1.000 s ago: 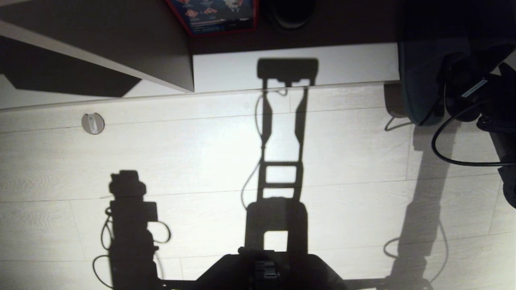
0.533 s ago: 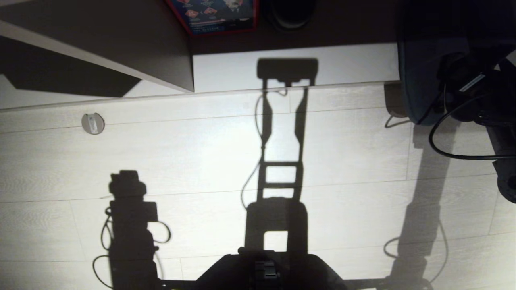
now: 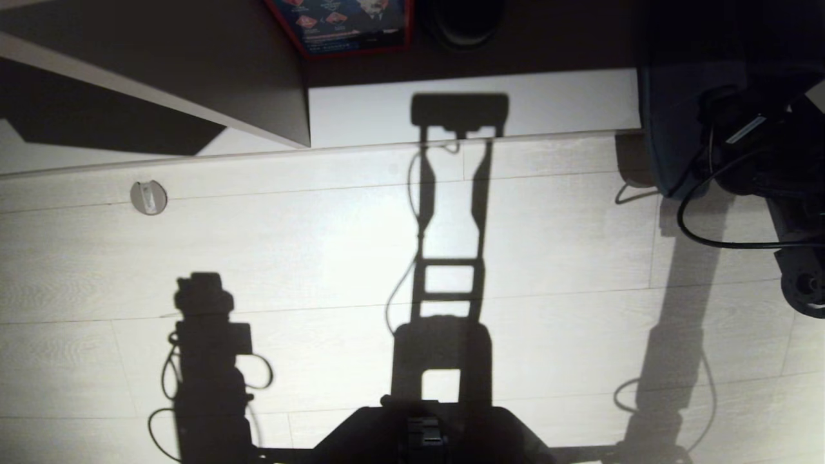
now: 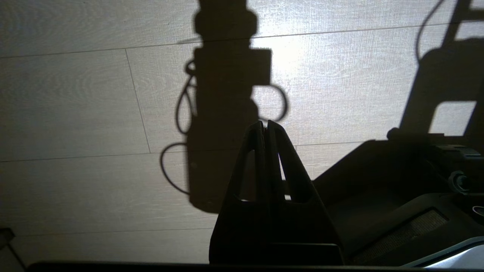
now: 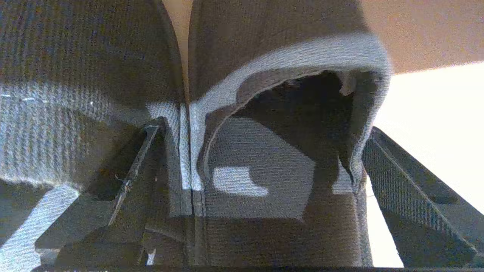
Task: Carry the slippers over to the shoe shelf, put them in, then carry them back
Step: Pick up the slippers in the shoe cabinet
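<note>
My right gripper has its fingers spread wide around the slippers. One finger sits inside one slipper. My left gripper hangs over the floor, fingers pressed together, holding nothing.

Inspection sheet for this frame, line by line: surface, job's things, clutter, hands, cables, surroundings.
surface: pale plank floor, crossed by the robot's own shadow.
job's things: slippers side by side, seen in the right wrist view and at the right of the head view; shelf with its pale base board ahead.
clutter: small round disc lying on the floor.
hands: right hand open, fingers spread across the pair, contact cannot be told; left hand shut, hangs over bare floor.
cables: black cable looping at the right edge of the head view.
surroundings: red-edged box at the back, beyond the base board.
</note>
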Motion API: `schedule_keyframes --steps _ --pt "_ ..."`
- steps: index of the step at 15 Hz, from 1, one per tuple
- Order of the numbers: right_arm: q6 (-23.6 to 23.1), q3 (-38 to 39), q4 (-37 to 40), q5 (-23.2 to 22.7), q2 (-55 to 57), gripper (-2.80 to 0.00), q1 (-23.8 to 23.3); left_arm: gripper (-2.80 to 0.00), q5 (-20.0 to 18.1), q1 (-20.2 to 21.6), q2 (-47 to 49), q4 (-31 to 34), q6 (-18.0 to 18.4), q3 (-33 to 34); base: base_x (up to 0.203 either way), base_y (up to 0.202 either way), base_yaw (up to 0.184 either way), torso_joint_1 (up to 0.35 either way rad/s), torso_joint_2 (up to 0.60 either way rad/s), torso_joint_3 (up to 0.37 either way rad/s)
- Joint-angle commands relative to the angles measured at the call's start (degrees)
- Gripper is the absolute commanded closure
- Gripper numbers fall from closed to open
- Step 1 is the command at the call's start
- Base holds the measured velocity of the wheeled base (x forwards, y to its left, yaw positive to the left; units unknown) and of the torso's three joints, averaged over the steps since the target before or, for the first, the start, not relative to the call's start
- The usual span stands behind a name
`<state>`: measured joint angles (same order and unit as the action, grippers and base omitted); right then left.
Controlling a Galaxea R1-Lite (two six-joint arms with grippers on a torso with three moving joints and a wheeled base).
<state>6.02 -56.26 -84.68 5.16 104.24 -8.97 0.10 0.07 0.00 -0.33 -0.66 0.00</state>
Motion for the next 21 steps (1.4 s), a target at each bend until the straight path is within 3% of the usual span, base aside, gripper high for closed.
schedule_keyframes --steps 1,6,15,16,21 --pt "0.04 -0.63 -0.49 0.02 0.64 -2.80 0.02 0.00 -0.01 0.01 0.00 -0.02 -0.04 0.00 0.000 0.000 0.000 0.000 0.00 0.000" --pt "-0.76 -5.43 -0.41 -0.48 2.47 -2.80 1.16 0.00 -0.01 0.01 0.00 -0.02 -0.04 0.00 0.000 0.000 0.000 0.000 0.00 0.000" --pt "-1.80 -6.50 -0.40 -0.77 3.08 -2.80 2.20 0.00 -0.01 0.01 0.09 -0.02 -0.04 0.00 0.000 0.000 0.000 0.000 0.00 0.000" --pt "-1.80 -6.42 -0.40 -0.77 2.83 0.00 2.20 0.00 0.01 0.01 0.03 -0.02 -0.04 0.00 0.000 0.000 0.000 0.000 0.00 0.000" --pt "-1.80 -5.88 -0.31 -0.77 1.14 0.00 2.20 0.00 0.04 0.01 0.00 0.02 -0.04 0.00 0.000 0.000 0.000 0.000 0.00 0.000"
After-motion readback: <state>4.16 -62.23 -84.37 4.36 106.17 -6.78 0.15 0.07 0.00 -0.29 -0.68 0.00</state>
